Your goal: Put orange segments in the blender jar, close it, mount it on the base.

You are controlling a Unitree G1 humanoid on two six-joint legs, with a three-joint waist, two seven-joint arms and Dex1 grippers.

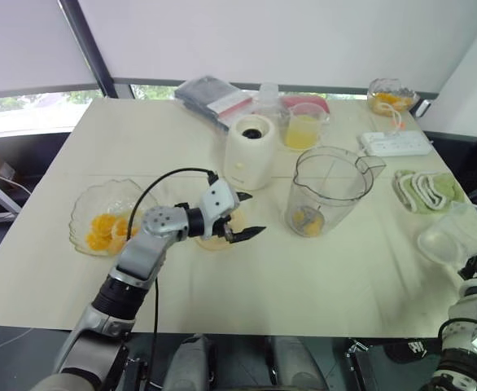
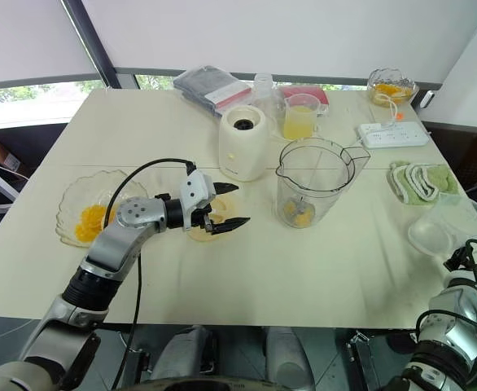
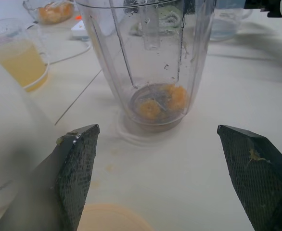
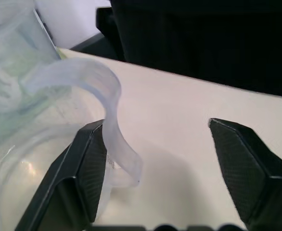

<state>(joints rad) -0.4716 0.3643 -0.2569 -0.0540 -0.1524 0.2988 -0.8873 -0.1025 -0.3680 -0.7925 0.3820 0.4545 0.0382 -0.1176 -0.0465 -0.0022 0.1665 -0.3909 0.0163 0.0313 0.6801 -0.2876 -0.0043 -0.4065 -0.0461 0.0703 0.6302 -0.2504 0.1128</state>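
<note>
Orange segments (image 1: 102,230) lie in the glass bowl (image 1: 76,213) on the robot's left, and a few already sit at the bottom of the blender jar (image 1: 328,191), which stands just beside the base (image 1: 249,151). The left gripper (image 1: 255,213) hangs wide open and empty between bowl and jar. For the next pick, move it over the bowl, close gently on one segment, then release well inside the jar's mouth. The right gripper (image 4: 153,127) is open too and holds nothing, beside the clear jug (image 4: 109,94).

Both head eyes are looking down over your desk (image 1: 320,285). Left wrist cam is facing the blender jar (image 3: 150,57) close up, shared with them. Right wrist cam is skimming the desk edge.
</note>
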